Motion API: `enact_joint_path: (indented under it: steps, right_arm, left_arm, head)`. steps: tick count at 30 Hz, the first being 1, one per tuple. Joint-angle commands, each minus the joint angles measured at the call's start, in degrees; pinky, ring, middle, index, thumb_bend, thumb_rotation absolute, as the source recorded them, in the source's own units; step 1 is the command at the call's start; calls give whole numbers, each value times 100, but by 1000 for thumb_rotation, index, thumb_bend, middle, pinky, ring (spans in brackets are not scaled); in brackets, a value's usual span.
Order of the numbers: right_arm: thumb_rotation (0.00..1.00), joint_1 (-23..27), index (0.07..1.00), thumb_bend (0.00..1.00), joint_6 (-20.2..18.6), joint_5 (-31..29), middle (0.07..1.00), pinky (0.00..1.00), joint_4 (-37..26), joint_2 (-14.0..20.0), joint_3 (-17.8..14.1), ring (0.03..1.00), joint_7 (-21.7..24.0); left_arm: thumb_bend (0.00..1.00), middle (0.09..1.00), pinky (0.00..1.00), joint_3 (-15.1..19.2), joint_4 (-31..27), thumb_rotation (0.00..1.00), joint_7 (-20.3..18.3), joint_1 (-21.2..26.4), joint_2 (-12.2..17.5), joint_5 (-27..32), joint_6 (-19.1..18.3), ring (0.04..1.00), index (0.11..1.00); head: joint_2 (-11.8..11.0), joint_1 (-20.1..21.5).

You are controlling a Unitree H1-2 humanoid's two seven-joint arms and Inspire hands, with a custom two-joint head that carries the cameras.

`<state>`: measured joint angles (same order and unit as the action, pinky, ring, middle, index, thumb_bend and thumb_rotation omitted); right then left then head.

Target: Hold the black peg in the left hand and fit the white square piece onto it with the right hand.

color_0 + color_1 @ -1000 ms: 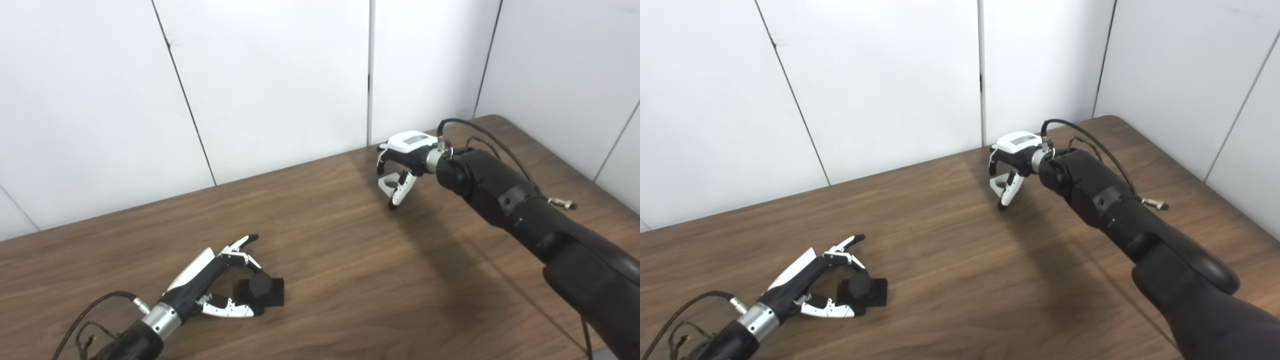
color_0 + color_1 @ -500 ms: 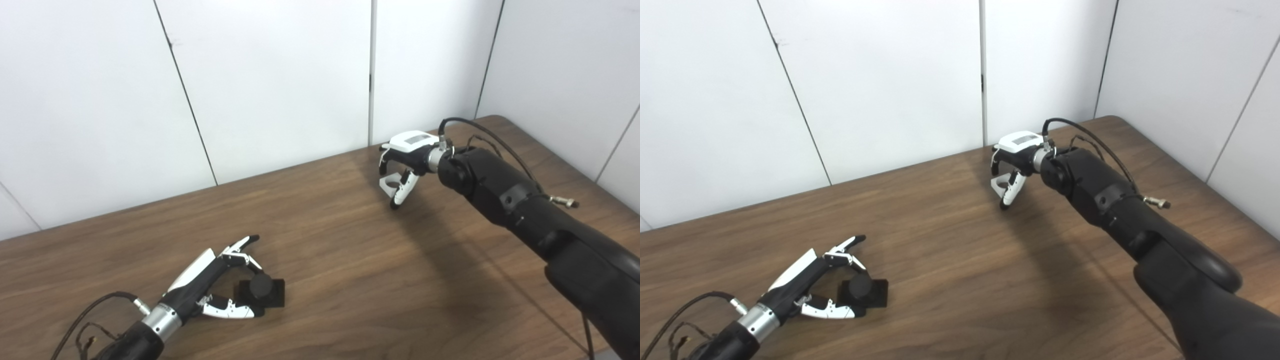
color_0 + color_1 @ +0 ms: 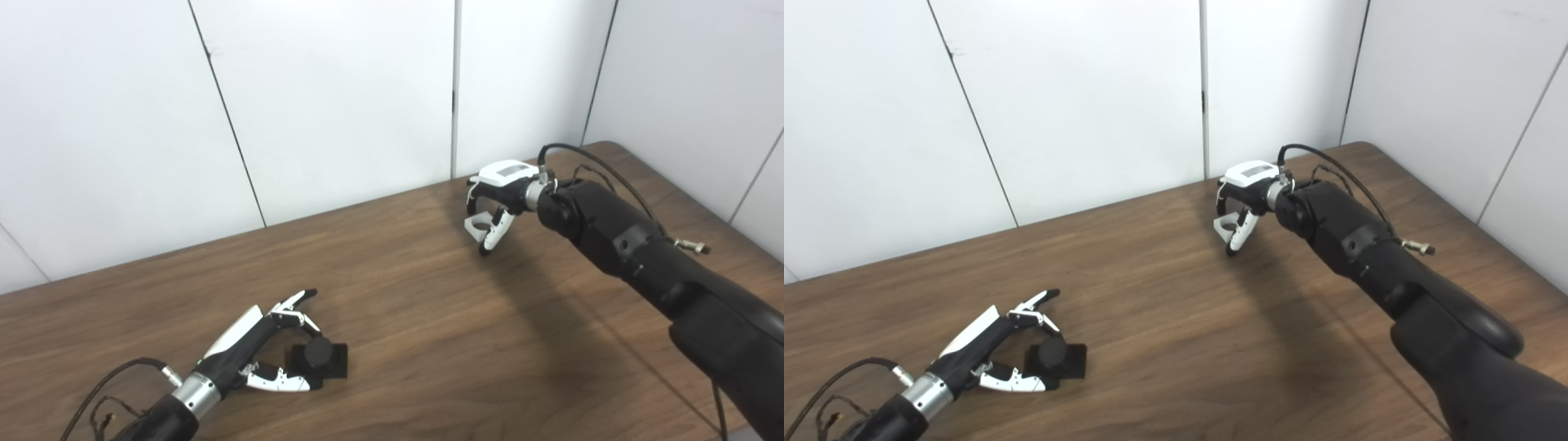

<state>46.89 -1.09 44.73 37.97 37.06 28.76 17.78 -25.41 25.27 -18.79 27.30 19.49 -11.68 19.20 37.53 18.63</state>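
The black peg [image 3: 319, 358], a round stub on a square black base, lies on the wooden table [image 3: 429, 318] at the lower left. My left hand [image 3: 260, 340] rests beside it with fingers spread over the peg and the thumb along the base's front; I see no firm grasp. My right hand [image 3: 499, 191] is at the far side of the table, fingers curled down around the white square piece [image 3: 476, 226], which has a round hole. The piece sits on the table. Both also show in the right eye view: the peg [image 3: 1056, 360] and the white piece [image 3: 1222, 225].
White wall panels stand right behind the table's far edge. The table's rounded far right corner [image 3: 603, 147] is close to my right arm. A cable loops over the right wrist [image 3: 569, 153]. Bare wood lies between the two hands.
My right hand has shifted slightly to the right; the white piece has stayed in place. My left hand and the black peg have barely moved.
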Motion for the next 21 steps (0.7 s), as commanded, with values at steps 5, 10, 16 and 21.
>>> enact_joint_path:
  steps: [5,10,16,21]
  right_arm:
    - [316,-3,717,710,-226,268,968,1000,-6,254,56,1000,79]
    - [304,-31,716,710,-230,220,966,1000,-5,266,28,1000,85]
    - [279,-59,670,705,-173,227,951,1000,5,254,30,1000,-3]
    - [157,-100,498,528,29,191,922,1000,62,233,15,999,-292]
  left_arm:
    - [519,1000,1000,-163,214,84,-478,-290,191,-218,-245,1000,491]
    - [519,1000,1000,-165,216,85,-481,-295,190,-219,-252,1000,491]
    - [519,1000,1000,-160,274,85,-484,-292,181,-186,-180,1000,491]
    - [519,1000,1000,-158,259,85,-483,-301,194,-187,-166,1000,491]
  head:
    - [20,10]
    - [20,10]
    - [30,-9]
    - [24,5]
